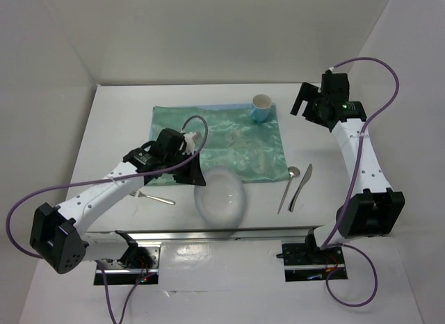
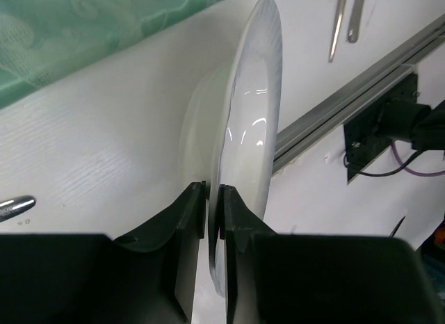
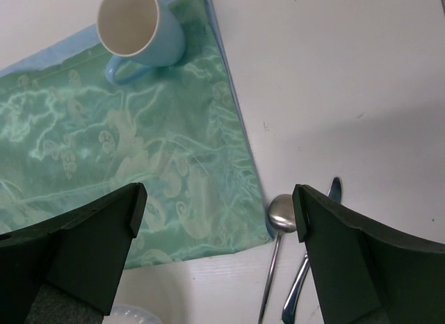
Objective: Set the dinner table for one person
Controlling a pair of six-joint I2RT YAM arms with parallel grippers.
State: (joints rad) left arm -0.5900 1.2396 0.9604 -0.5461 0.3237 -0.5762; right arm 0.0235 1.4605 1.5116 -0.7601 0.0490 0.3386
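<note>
A white plate (image 1: 221,194) is held above the dinner table (image 1: 118,122), at the near edge of the green patterned mat (image 1: 222,136). My left gripper (image 1: 197,172) is shut on the plate's left rim. In the left wrist view the plate (image 2: 254,115) is seen edge-on, its rim pinched between the two pads of the left gripper (image 2: 213,199). A light blue cup (image 1: 262,107) stands on the mat's far right corner. My right gripper (image 1: 306,105) hovers open to the right of the cup. In the right wrist view the right gripper (image 3: 219,206) holds nothing above the mat's corner (image 3: 125,143).
A spoon (image 1: 288,187) and a knife (image 1: 302,187) lie side by side right of the plate. A fork (image 1: 156,197) lies left of it, under my left arm. A metal rail (image 1: 208,233) runs along the table's near edge. White walls enclose the table.
</note>
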